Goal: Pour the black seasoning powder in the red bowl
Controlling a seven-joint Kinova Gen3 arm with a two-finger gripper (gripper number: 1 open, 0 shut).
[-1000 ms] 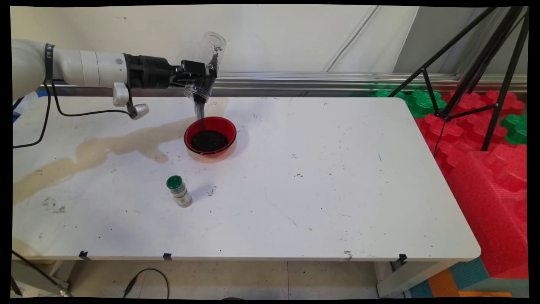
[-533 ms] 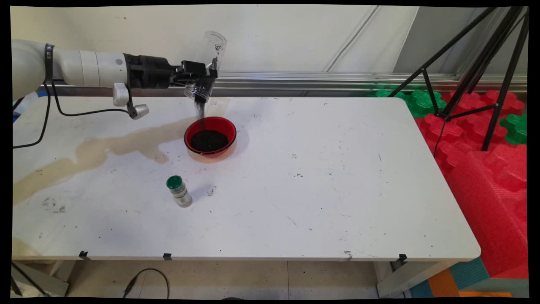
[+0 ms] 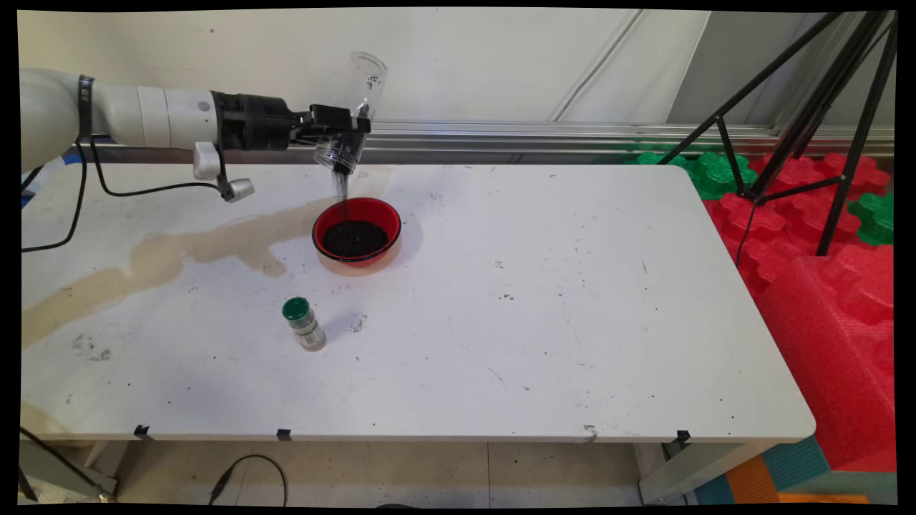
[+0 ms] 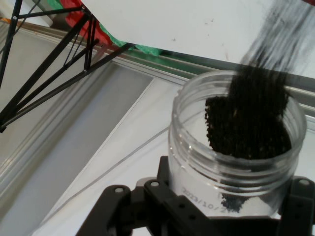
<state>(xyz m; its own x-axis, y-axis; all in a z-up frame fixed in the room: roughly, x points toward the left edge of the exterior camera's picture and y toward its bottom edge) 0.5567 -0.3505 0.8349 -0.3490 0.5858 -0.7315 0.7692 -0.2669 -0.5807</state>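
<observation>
Mid-pour — gripper (image 3: pixel 348 129) clamped on upturned clear jar (image 3: pixel 353 107), dark grains (image 4: pixel 248 123) streaming into red bowl (image 3: pixel 356 232); next, probably righting the jar.

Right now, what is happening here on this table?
The white robot arm's black gripper holds a clear plastic jar tipped mouth-down above a round red bowl on the white table. Fine black grains stream from the jar into the bowl, which already holds a dark heap. A small green-capped shaker bottle stands apart, nearer the camera. The arm's brownish shadow falls left of the bowl.
</observation>
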